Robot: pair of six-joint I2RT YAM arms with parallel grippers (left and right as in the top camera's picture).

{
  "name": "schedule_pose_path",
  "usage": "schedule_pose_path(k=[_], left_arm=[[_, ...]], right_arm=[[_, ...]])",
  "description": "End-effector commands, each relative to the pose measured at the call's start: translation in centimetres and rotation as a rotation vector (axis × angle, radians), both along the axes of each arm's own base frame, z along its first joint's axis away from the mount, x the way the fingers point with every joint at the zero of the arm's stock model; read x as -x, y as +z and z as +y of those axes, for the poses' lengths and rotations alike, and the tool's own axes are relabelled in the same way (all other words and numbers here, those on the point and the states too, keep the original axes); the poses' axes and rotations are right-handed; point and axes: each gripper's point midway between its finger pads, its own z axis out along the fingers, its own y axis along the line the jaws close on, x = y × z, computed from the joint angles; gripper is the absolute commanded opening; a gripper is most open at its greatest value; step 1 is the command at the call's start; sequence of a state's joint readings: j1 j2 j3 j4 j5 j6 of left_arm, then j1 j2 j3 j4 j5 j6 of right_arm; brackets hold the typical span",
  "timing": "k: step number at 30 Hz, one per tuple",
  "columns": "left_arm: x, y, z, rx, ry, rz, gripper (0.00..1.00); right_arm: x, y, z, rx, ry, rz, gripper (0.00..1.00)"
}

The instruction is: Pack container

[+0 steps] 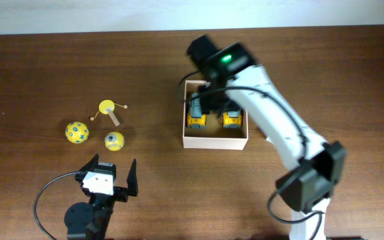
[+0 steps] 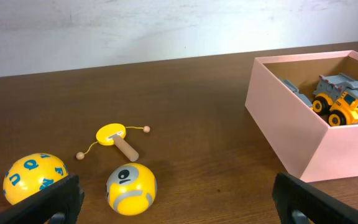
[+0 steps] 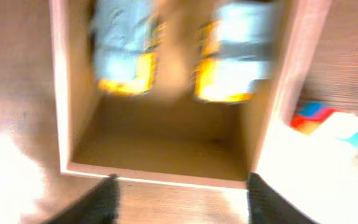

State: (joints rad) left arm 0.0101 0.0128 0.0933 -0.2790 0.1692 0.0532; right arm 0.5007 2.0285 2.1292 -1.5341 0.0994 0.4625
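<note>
Your left end effector (image 1: 115,162), fingers apart and empty, is nearer the small ball (image 1: 114,141) straight ahead; the box (image 1: 215,142) lies rightward.

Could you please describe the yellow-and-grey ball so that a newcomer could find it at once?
Left of the white box on the brown table lie three yellow toys. The yellow-and-grey ball is the one of two balls closer to the box. Grey bands set it apart from the blue-lettered ball and the wooden-handled drum rattle.
</note>
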Motion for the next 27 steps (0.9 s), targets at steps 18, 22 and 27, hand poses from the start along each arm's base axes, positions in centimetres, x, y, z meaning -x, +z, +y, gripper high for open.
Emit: schedule_pose_path(k=[18, 22, 27], left_arm=[[0.0, 0.0, 0.0, -0.014, -0.007, -0.007, 0.99], [0.0, 0.0, 0.0, -0.013, -0.007, -0.007, 0.99], [0.0, 0.0, 0.0, -0.013, -0.007, -0.007, 0.99]], right_arm=[[0.0, -4.2, -17.5, 0.017, -0.439, 0.152, 0.89], [1.0, -7.9, -17.6, 0.028, -0.473, 0.197, 0.89], [1.7, -12.0, -17.7, -0.008, -0.546, 0.221, 0.88]])
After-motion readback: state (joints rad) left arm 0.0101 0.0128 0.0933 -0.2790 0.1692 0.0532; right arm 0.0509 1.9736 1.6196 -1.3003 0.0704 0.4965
